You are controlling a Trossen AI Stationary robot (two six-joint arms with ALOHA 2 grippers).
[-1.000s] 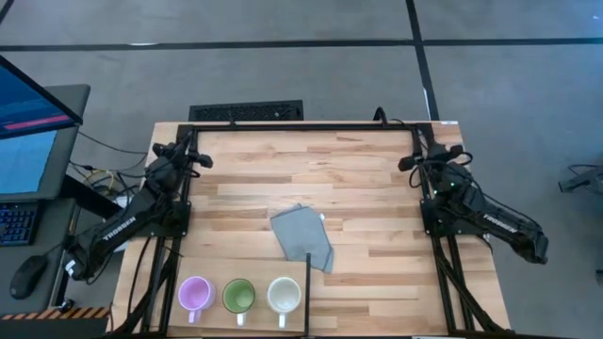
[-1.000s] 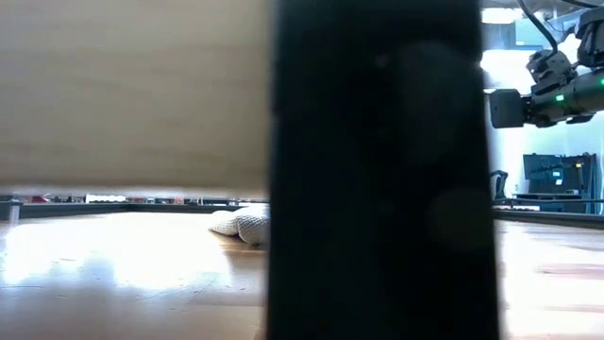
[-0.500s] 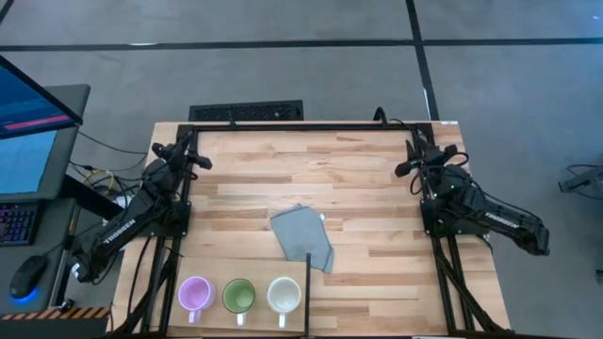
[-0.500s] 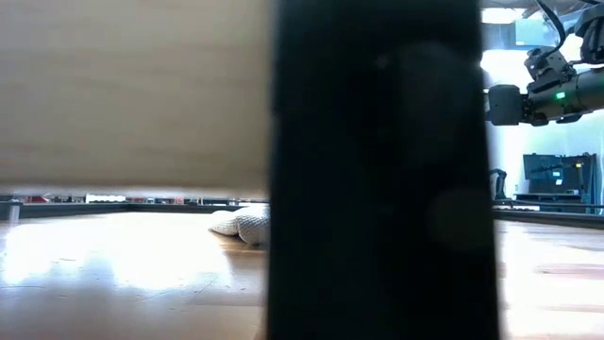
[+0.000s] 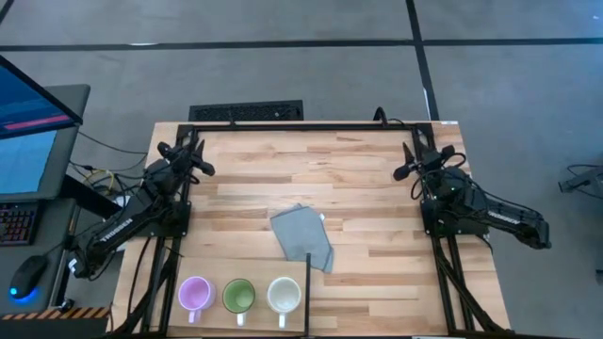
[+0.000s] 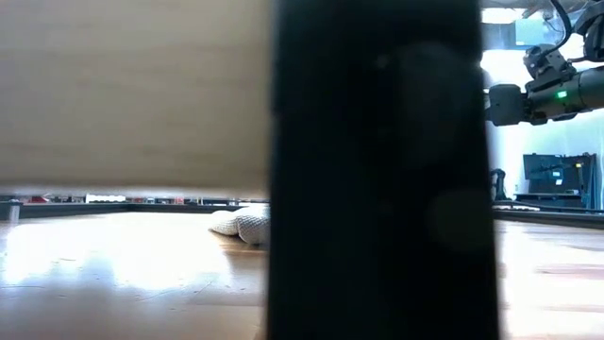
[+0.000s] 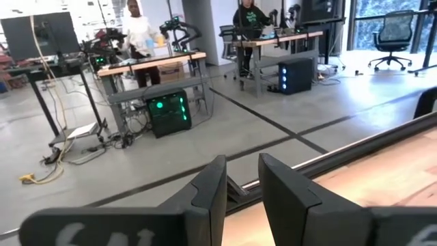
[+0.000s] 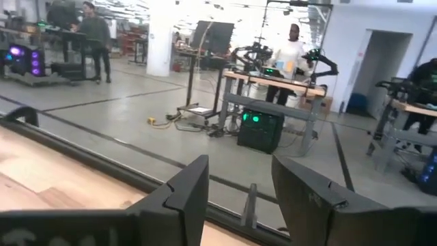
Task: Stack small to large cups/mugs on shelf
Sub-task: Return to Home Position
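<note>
Beyond the tabletop [image 5: 358, 179] and shelf [image 5: 236, 268], people [image 7: 138, 31] stand at workbenches [image 7: 147, 65].

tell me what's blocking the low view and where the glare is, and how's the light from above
Low view: a black post close to the lens blocks the middle, the pale shelf covers the upper left, and glare washes over the tabletop below it; the grey cloth and the far room show in the gap, and my right gripper at the upper right. High view: even light, no glare on the tabletop, no strong shadows.

High camera: straight down, sees whole tabletop [image 5: 358, 160]. Low camera: tabletop level, black post [image 6: 377, 170] very near. Wrist cameras: look past own fingers [image 7: 208, 198] into room. High, low share cloth [image 5: 301, 237].
</note>
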